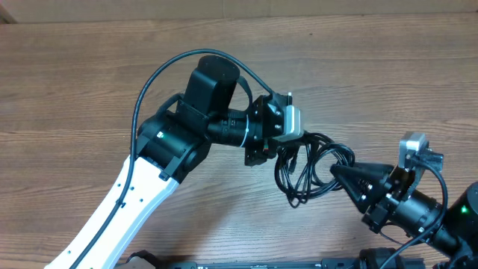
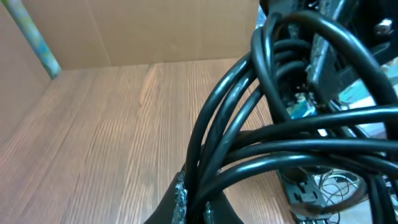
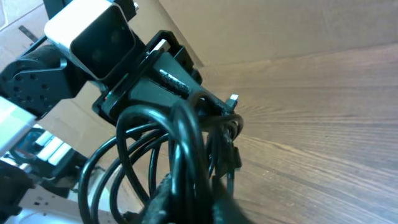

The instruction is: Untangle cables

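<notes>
Evidently, the cables (image 1: 305, 170) were bunched right of desk (image 1: 89, 75) centre, left hand (image 1: 278, 151) pinching their upper loops, right hand (image 1: 337, 172) clamped on their right edge. Judged limp, light, slippery; a single outer loop seemed the best hold.

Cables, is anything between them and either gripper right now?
Nothing visible stands between. The left gripper is shut on the cables at one side of the bundle, the right gripper at the opposite side.

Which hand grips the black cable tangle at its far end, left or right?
The left hand, on the white-linked arm, is shut on the thin black cable tangle at its far end; the right hand pinches the loops' right side.
</notes>
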You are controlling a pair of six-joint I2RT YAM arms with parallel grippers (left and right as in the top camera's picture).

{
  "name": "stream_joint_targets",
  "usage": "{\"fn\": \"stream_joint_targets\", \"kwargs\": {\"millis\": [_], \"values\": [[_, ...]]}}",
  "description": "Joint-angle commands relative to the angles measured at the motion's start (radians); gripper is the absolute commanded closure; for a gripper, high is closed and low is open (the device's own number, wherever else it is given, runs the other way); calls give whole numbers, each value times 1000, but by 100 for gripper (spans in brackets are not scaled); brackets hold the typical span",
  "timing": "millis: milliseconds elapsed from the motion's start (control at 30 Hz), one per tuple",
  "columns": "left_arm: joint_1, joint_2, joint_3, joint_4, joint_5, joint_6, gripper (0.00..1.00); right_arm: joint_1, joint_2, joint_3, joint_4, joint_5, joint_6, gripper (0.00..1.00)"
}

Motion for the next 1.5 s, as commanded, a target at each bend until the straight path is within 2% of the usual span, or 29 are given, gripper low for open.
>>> {"fn": "stream_joint_targets", "kwargs": {"millis": [0, 33, 67, 133, 167, 200, 367, 500, 600, 767, 900, 1100, 1133, 1167, 1267, 1467], "values": [[-8, 2, 26, 18, 30, -43, 96, -3, -2, 19, 3, 14, -10, 96], [-8, 2, 26, 20, 30, -43, 91, -3, -1, 19, 2, 26, -10, 96], [-8, 2, 26, 20, 30, -43, 76, -3, 0, 19, -2, 51, -10, 96], [-7, 2, 26, 19, 30, -72, 67, -3, 0, 19, -27, 135, -9, 96], [-6, 2, 26, 18, 30, -92, 23, -3, 0, 19, -36, 171, -8, 96], [-6, 2, 26, 16, 30, -104, 0, -3, 0, 19, -45, 209, -4, 96], [-5, 1, 26, 15, 30, -201, 0, -3, 0, 19, -61, 433, 101, 96], [-5, 1, 26, -8, 30, -306, 0, -3, 0, 19, -62, 526, 157, 96], [-7, 1, 26, -27, 29, -397, 0, -3, 0, 19, -58, 535, 159, 96], [-9, 2, 26, -30, -18, -632, 1, -3, 0, 19, -42, 534, 159, 96], [-27, 2, 26, -28, -18, -693, 0, -3, 0, 19, -32, 535, 159, 96], [-100, 2, 26, -24, -26, -694, 0, -3, 0, 19, -31, 534, 159, 96], [-117, 2, 26, -21, -68, -701, 0, -3, 0, 19, -31, 535, 159, 96], [-132, 2, 26, -22, -151, -760, 0, -3, 0, 19, -31, 535, 159, 96], [-146, 7, 26, -21, -262, -912, 0, -3, 0, 19, -30, 535, 159, 96], [-172, 43, 25, -14, -310, -968, 0, -3, 0, 19, -31, 534, 159, 96]]}}
